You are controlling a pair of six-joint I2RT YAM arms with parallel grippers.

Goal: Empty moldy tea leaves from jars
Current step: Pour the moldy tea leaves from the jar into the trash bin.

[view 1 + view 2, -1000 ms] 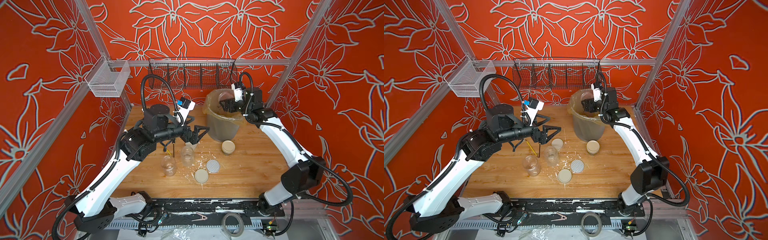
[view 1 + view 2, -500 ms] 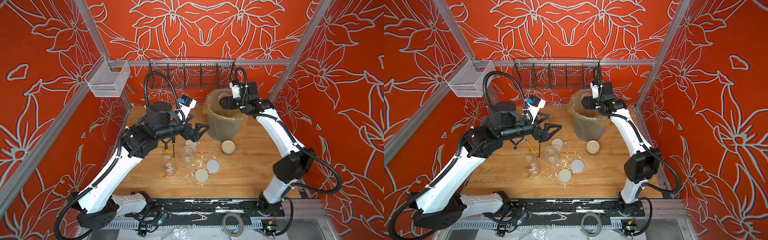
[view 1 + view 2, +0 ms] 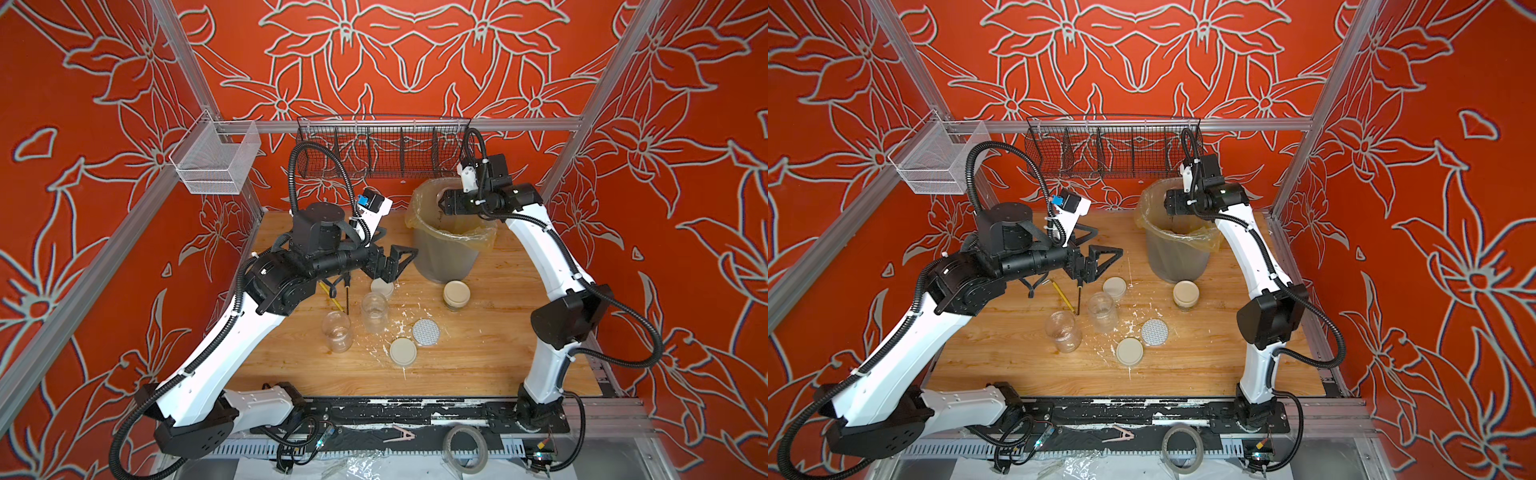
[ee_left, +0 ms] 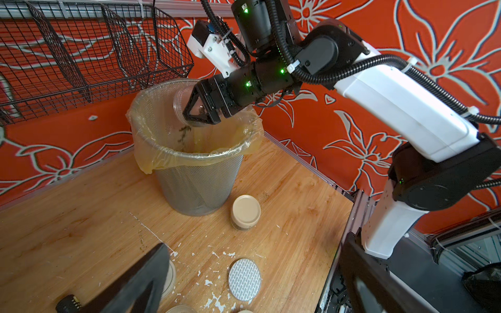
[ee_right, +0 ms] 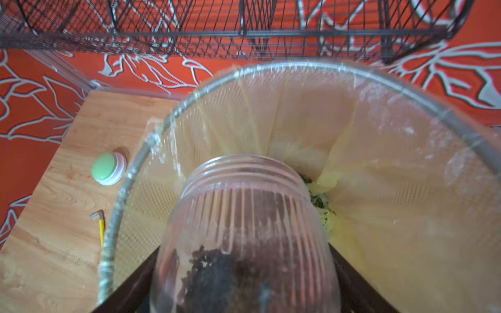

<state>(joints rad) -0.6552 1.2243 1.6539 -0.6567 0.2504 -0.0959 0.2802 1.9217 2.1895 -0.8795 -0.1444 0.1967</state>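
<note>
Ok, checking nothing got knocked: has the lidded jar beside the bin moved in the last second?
No. The lidded jar keeps its spot just in front of the bin, by its base, in both top views.

White-shelled along left arm [image 3: 224, 353] and right arm [image 3: 536, 245], black at joints [image 3: 569, 316] and bases [image 3: 191, 436]. Looped with black ribbed cables [image 4: 387, 58], cinched by white ties [image 4: 292, 66]. Topped with white, blue-tagged camera mounts [image 3: 376, 210], silver screws [image 4: 211, 49] showing. Tipped with black triangular fingers [image 4: 200, 120]. Dotted with green lights [image 4: 247, 84].
</note>
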